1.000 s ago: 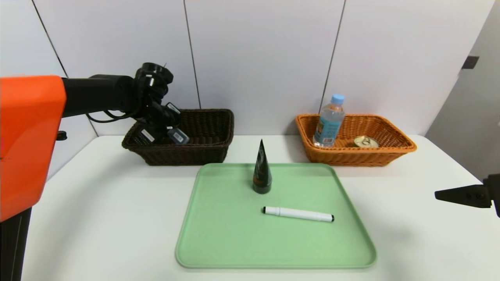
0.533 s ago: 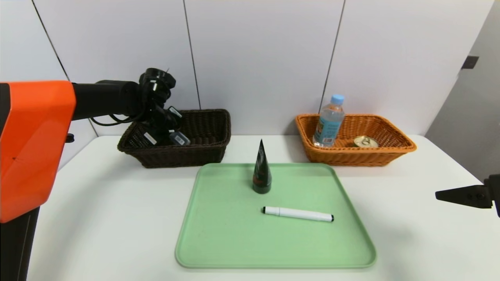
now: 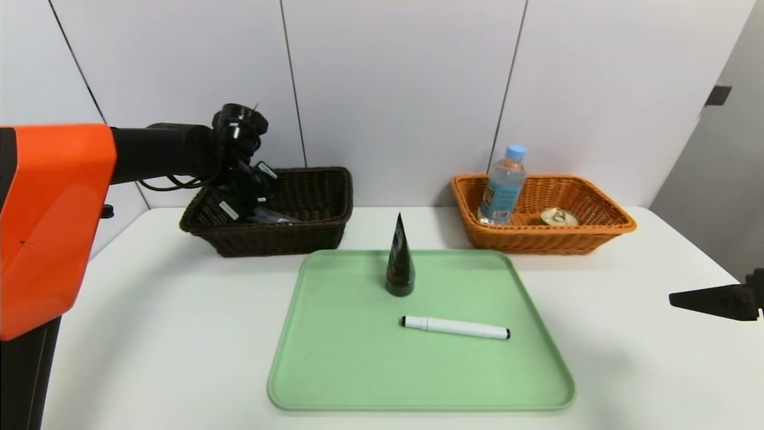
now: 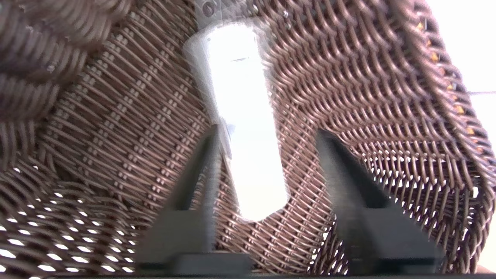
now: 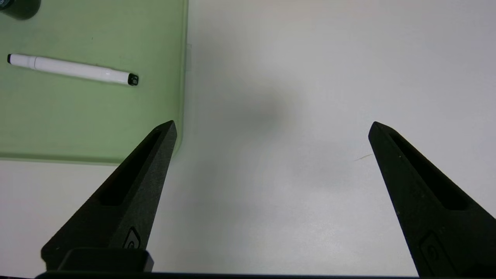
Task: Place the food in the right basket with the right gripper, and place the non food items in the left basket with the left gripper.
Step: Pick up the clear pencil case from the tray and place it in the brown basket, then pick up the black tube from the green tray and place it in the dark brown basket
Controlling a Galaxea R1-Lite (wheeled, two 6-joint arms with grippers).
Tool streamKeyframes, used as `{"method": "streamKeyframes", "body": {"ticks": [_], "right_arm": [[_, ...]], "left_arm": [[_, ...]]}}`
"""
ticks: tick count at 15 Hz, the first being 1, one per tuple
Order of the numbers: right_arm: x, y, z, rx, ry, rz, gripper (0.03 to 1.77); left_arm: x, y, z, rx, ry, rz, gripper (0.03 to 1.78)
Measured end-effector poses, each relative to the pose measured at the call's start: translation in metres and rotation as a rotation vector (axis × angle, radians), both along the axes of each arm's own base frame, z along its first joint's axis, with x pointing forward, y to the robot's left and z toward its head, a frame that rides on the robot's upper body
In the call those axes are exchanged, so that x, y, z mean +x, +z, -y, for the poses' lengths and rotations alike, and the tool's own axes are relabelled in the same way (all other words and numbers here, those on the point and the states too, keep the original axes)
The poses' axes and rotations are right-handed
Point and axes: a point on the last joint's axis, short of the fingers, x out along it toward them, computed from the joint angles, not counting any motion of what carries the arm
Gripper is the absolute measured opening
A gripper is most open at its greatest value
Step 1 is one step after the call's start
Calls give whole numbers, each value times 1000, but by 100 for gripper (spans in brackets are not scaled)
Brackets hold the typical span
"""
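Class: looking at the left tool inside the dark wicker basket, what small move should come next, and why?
Probably lift the left tool straight up out of the dark brown wicker basket. Its fingers stand apart, and the white oblong item appears to lie free on the weave.

two baskets stand at the table's far edge: one dark basket (image 3: 310,230), one orange basket (image 3: 597,230). one white item (image 4: 242,116) lies in the dark one. one bottle (image 3: 503,186) and one can (image 3: 558,217) sit in the orange one. one tray (image 3: 334,370) carries one cone (image 3: 400,260) and one marker (image 3: 455,327). two grippers show: left gripper (image 4: 267,155), right gripper (image 5: 271,128).
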Motion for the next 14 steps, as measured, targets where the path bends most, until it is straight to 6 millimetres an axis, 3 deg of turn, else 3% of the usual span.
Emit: {"method": "streamKeyframes", "body": {"ticks": [4,7,11,14], "right_arm": [[-3,1,0,1,-1,6,171],[-5,0,0,1,-1,9,171],[-7,3,1,2,-3,31,171],[-10,3,2,9,-17,34,171]], "left_arm": [[-2,10,0,1,5,40,128],[-18,43,6,29,-48,130,141],[-65,97,51,229,-230,278,153],[-104,111,85,311,-279,312,159]]}}
